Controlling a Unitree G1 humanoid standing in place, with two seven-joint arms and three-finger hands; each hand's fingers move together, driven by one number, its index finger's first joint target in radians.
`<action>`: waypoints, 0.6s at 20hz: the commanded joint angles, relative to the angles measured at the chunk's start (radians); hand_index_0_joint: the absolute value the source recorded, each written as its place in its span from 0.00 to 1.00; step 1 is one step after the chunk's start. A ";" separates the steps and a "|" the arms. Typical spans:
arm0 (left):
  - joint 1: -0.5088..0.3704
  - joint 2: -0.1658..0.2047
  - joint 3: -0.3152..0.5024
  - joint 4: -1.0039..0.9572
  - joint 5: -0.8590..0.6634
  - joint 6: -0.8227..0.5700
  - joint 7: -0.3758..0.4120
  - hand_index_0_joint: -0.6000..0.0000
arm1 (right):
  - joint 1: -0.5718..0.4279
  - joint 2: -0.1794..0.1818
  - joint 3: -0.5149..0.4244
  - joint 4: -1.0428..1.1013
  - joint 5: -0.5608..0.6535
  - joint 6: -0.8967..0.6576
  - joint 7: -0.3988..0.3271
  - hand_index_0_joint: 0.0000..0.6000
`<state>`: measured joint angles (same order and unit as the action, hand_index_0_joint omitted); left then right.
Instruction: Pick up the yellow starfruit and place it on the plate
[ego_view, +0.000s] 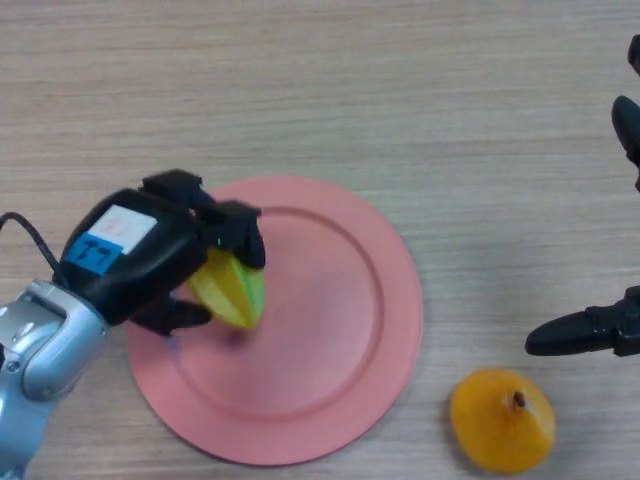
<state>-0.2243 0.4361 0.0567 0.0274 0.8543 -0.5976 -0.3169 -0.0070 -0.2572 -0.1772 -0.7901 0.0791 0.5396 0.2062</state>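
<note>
Wood-grain table (300, 90) bears a pink plate (340, 330); left hand (150, 250) clasps the starfruit (232, 290) above it.

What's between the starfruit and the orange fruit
In the head view, only the bare right part of the pink plate and a strip of table lie between the starfruit, held in the left hand, and the orange fruit.
</note>
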 joint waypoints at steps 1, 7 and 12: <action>-0.019 0.017 0.074 -0.065 -0.138 -0.036 0.001 0.25 | -0.025 -0.020 -0.026 -0.065 0.010 -0.088 -0.038 0.00; -0.021 -0.001 0.107 -0.118 -0.205 0.084 0.079 1.00 | -0.032 -0.020 -0.018 -0.076 -0.012 -0.085 -0.032 0.00; -0.017 -0.019 0.155 -0.178 -0.398 0.162 0.184 1.00 | -0.040 -0.022 -0.013 -0.067 -0.022 -0.086 -0.020 0.00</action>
<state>-0.2087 0.3838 0.1106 -0.1002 0.4674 -0.3755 -0.2144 -0.0244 -0.2575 -0.1495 -0.7996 0.0754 0.5486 0.2015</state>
